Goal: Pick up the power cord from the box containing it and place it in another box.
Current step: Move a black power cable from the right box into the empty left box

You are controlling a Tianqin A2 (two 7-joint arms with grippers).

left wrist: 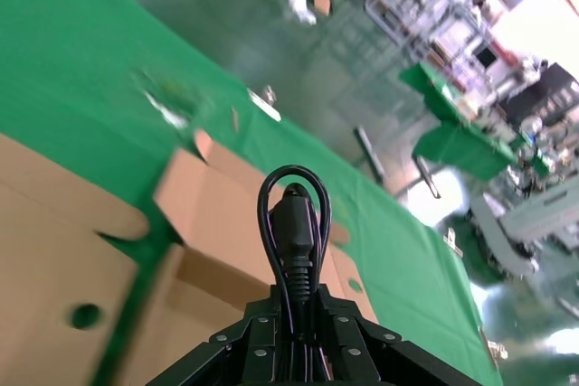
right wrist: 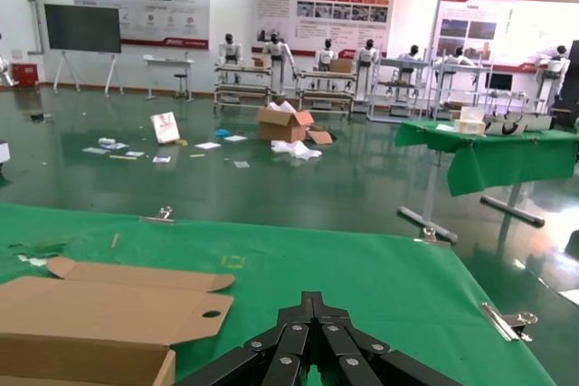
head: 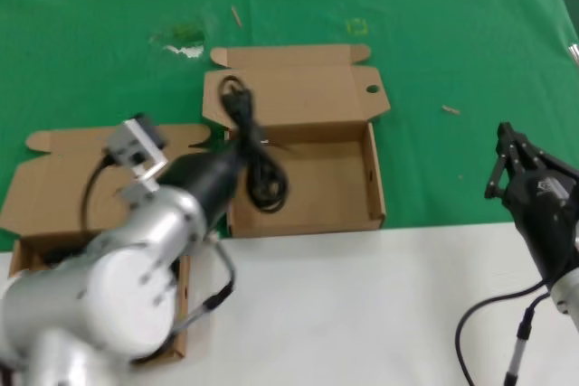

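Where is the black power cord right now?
In the head view, the power cord hangs from the left pincer, above the middle box.

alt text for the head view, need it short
The left gripper holds a bundled black power cord above the open cardboard box at centre. A second open box sits at left on the green cloth; the right gripper waits at right.

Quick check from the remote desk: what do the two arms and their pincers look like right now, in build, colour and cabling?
The left arm is a thick, rounded silver-grey shell that narrows to a glossy black forearm, with a small grey camera block and thin black cables looped alongside. The left pincer is matte black with small silver screws. The right pincer is black and angular, on a black wrist with a pale marking, trailing a black cable.
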